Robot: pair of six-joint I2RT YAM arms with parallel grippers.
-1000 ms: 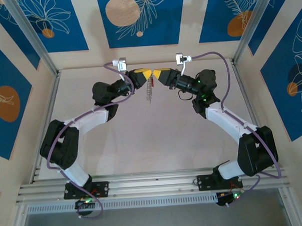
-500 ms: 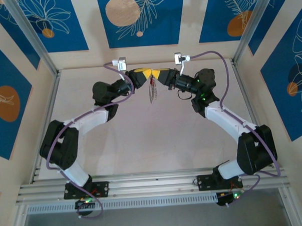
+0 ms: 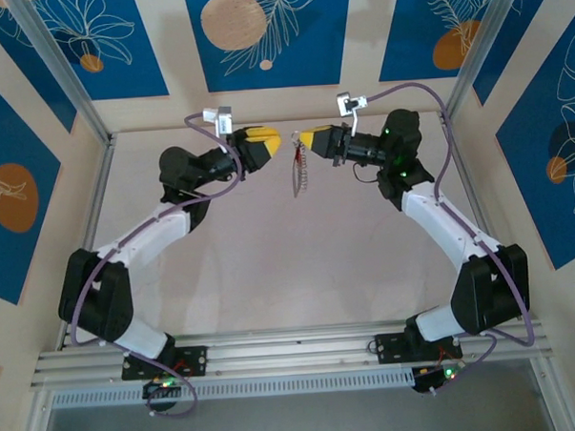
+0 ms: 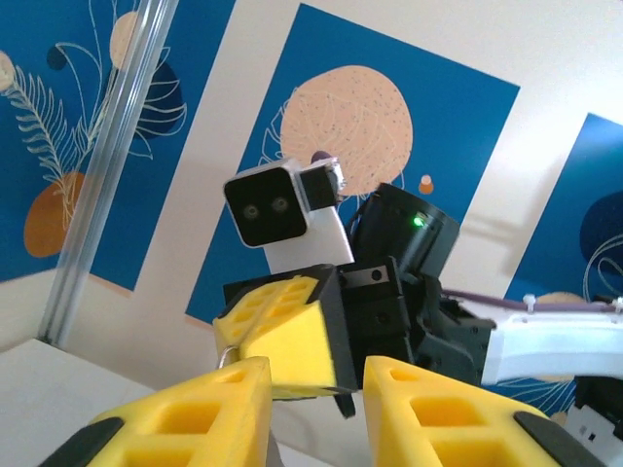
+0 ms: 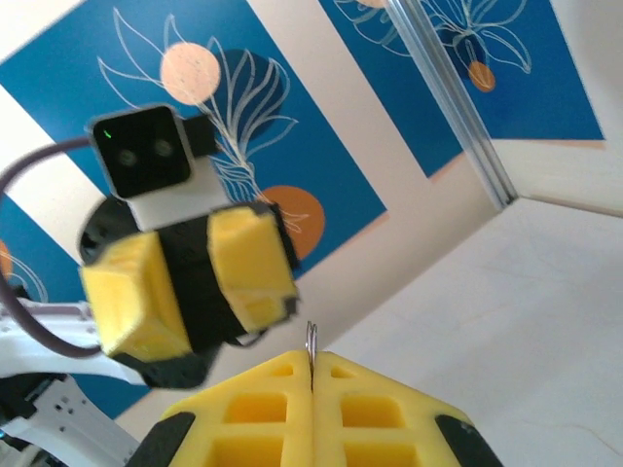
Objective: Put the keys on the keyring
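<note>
Left gripper point(image 3: 268, 139): released, fingers apart and empty, just left of the right gripper.
Key point(image 3: 294, 161): tiny, red-headed, just below the right gripper; I cannot tell whether it is threaded.
Keyring point(image 3: 301, 175): thin grey fringed loop dangling under the right gripper. Probably light, stiff and slippery, so pinch bare wire.
Right gripper point(image 3: 308, 138): clenched on the keyring's top.

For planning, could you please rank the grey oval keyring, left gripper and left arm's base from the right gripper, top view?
1. Grey oval metal keyring: hangs from right gripper.
2. Left gripper: just left.
3. Left arm's base: near edge.
</note>
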